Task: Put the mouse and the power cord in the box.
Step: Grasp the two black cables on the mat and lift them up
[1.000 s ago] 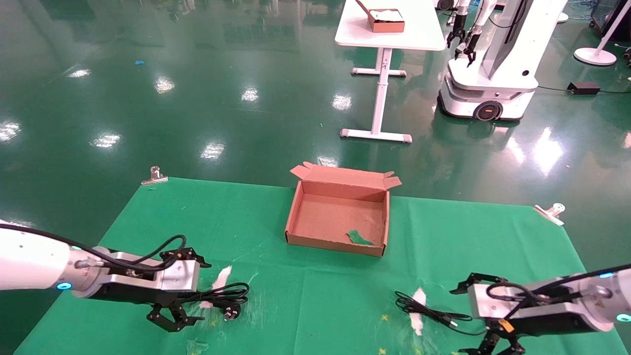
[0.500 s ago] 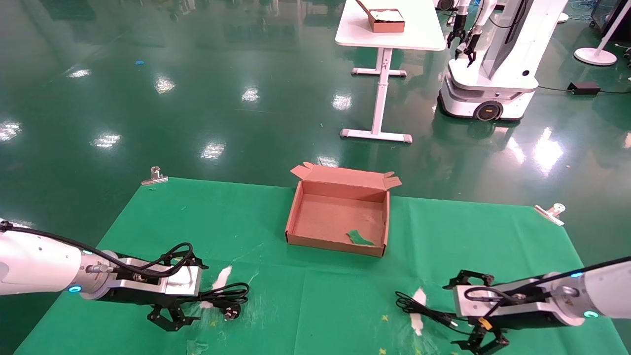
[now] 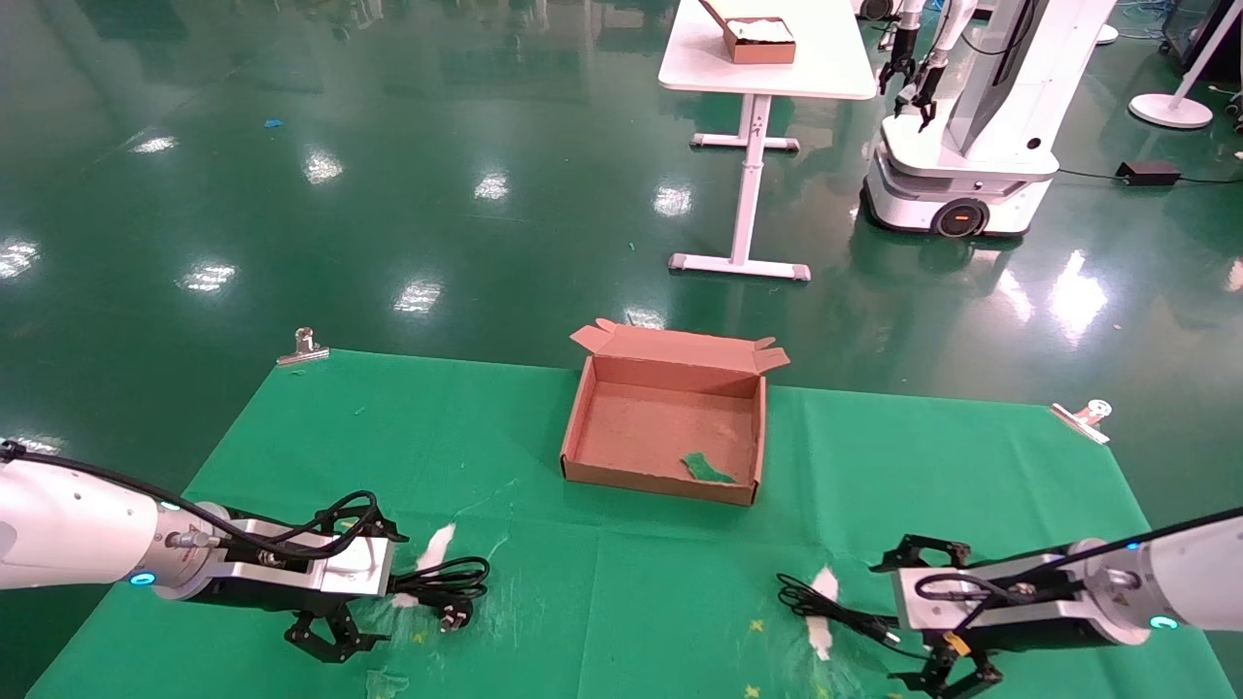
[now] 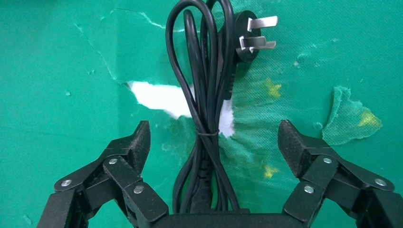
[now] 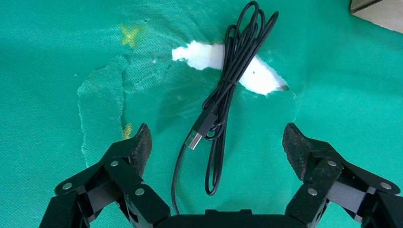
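- Cord (image 4: 207,90): thick black loops tied mid-bundle, pronged plug, at 7 o'clock on the fuzzy green tabletop (image 3: 621,573), between the wide-open left pincer (image 4: 214,142).
- Cardboard box (image 3: 664,427): 12 o'clock.
- Right pincer (image 5: 217,147): wide open, empty, over thin cable (image 5: 228,90) at 5 o'clock.

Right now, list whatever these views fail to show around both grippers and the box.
Mouse body: in no view; only its thin cable shows, running under the base of the open right gripper, right wrist view.
Power cord: near end hidden under the base of the open left gripper, left wrist view.
Box: only the strip of floor right behind its front wall hidden, head view.
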Available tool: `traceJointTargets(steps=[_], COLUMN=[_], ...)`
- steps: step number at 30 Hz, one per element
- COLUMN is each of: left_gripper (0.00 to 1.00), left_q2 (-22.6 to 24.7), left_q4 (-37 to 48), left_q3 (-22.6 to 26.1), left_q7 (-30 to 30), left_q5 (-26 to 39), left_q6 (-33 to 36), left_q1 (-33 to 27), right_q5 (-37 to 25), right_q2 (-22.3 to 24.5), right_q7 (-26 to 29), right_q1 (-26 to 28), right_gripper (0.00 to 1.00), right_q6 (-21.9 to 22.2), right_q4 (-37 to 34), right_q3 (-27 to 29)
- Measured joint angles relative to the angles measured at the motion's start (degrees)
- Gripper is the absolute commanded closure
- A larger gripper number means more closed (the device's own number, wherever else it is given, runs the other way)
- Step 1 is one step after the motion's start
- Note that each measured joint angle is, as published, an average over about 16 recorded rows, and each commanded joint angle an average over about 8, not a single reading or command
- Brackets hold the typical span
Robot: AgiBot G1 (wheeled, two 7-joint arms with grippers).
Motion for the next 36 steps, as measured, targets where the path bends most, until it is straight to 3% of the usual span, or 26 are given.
traceJointTargets(steps=[36], left_gripper=[1.00], left_q2=[-0.17], left_q4=[-0.38], left_q3=[-0.06], left_q7=[-0.17], left_q5=[-0.17], left_q6=[0.12], left_q1=[0.10], right_q5=[0.21], right_q2=[0.09], right_q7=[0.16], right_q1=[-0.11], right_gripper=[1.00], right_q6=[-0.05], right_q4=[0.47], right_q3=[0.12])
